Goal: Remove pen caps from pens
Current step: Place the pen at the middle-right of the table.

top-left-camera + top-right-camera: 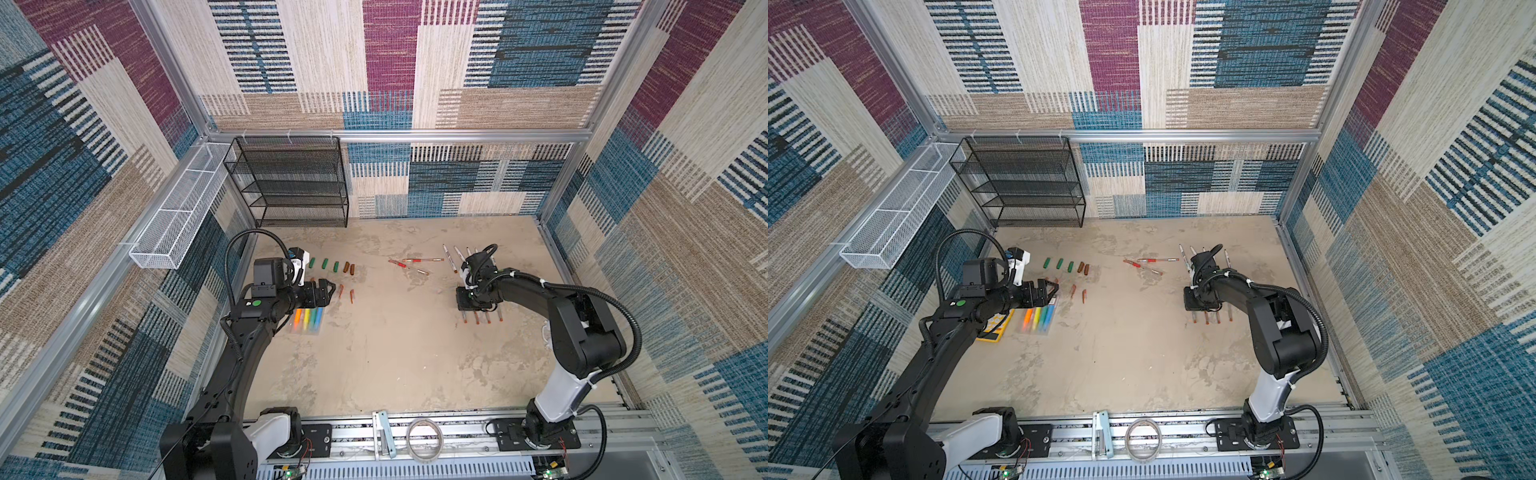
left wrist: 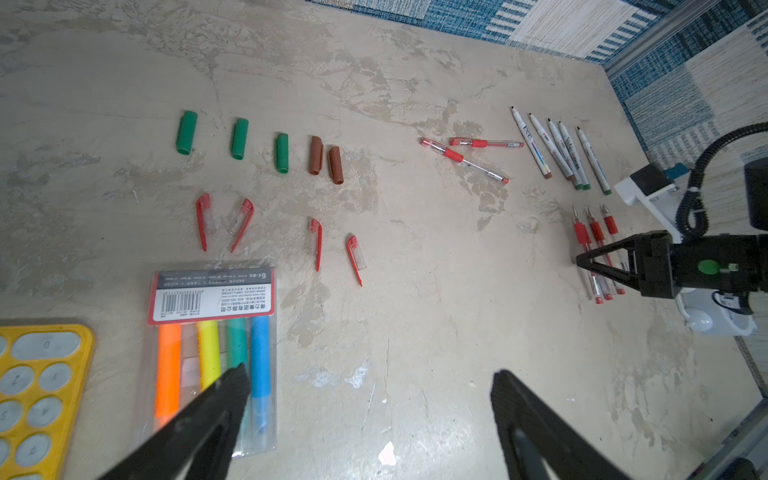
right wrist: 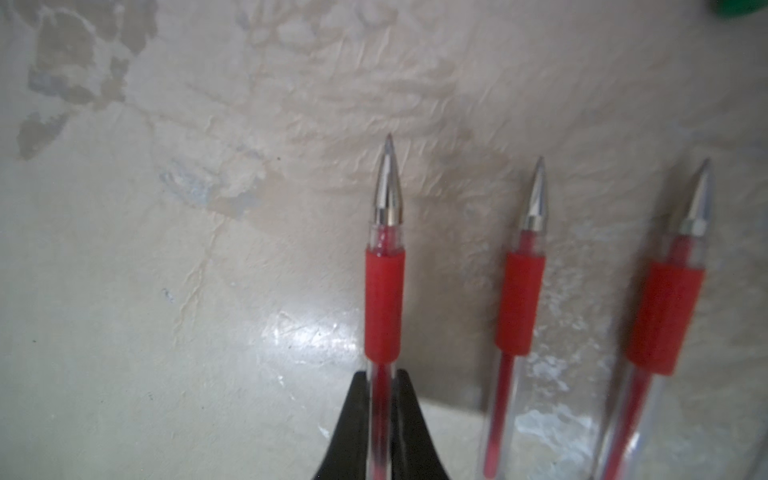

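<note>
Got the right gripper pinched tight on an uncapped red pen, out at 3 o'clock on the table. Looks like a put-down: lower flat, keep parallel to the neighbours, release once touching. Got the left gripper gaping wide, empty, at 9 o'clock. Spotted loose pen caps at 10, two capped pens at 12.

On the counter, stubby caps line up at ten o'clock, slim caps just at their six. The highlighter pack lies farther toward seven, a calculator at its nine. Two loose pens lie near twelve. At one o'clock, thick pens lie side by side, thin pens at their six. A rack stands at eleven against the wall.
</note>
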You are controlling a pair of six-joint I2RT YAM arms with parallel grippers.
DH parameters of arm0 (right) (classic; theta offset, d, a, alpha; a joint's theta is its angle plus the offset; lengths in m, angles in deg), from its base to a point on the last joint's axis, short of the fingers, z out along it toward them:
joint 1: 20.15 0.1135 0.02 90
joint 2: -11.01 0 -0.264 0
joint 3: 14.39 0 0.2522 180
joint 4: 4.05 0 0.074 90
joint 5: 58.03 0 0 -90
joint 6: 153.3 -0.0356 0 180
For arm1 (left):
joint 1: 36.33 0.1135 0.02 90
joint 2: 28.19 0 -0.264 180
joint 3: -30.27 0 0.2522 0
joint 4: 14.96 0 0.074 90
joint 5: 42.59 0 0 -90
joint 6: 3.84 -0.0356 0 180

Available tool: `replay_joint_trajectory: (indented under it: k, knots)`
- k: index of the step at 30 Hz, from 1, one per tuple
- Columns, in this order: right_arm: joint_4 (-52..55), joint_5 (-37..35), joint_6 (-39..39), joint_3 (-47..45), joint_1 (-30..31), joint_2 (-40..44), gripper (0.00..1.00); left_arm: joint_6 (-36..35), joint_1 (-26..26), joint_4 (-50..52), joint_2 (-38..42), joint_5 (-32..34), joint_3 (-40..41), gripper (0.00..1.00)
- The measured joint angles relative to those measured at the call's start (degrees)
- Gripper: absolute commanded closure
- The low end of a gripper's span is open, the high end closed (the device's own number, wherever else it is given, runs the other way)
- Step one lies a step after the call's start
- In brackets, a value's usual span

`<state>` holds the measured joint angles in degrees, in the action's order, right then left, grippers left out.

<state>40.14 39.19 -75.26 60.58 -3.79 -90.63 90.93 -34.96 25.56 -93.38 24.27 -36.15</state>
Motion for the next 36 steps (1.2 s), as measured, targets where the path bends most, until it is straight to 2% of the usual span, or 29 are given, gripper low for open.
replay_joint_trajectory:
  k: [4,9,22,30,36]
  knots:
    - [-0.17,-0.26,0.02,0.57,-0.11,-0.87,0.88,0.0,0.11,-0.74,0.15,-0.52,0.39,0.05]
    - [-0.09,-0.94,-0.04,0.76,-0.22,-1.05,0.8,0.0,0.31,-0.81,0.0,-1.07,0.24,0.05]
    - [2.01,-2.69,-0.07,1.51,-0.22,0.15,0.72,0.0,0.55,-0.83,-0.35,-1.18,0.28,0.05]
    - [3.39,-0.68,0.02,8.13,-0.15,2.56,0.62,0.02,0.63,-0.98,-0.37,-1.2,0.39,0.05]
    - [3.19,3.08,1.75,15.87,0.96,-3.28,0.53,0.0,0.76,-1.07,0.11,-1.18,0.52,0.05]
